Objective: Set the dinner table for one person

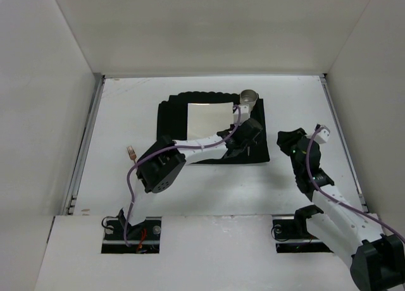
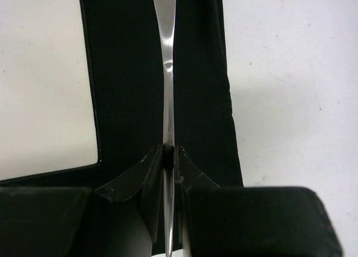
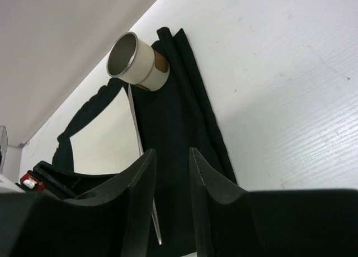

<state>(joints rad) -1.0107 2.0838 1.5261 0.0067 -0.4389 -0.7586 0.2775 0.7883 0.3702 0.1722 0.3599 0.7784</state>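
We log left gripper (image 2: 169, 155) clamped on knife (image 2: 167, 72) at 3 o'clock of plate (image 2: 45, 72); released on edge, it may topple askew; right gripper (image 3: 171, 156) parted, empty.

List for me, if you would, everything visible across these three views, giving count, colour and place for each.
dinner table: one, matte white, beneath everything
placemat: one, black, toward the table's far middle
plate: one, white, square, on the placemat
cup: one, metallic silver, at the placemat's far right corner
silver utensil: one, slim, along the placemat strip right of the plate
fork: one, small, copper-coloured, on bare table left of the placemat
left pincer: one, black, shut on the silver utensil
right pincer: one, black, open and empty, by the placemat's right edge
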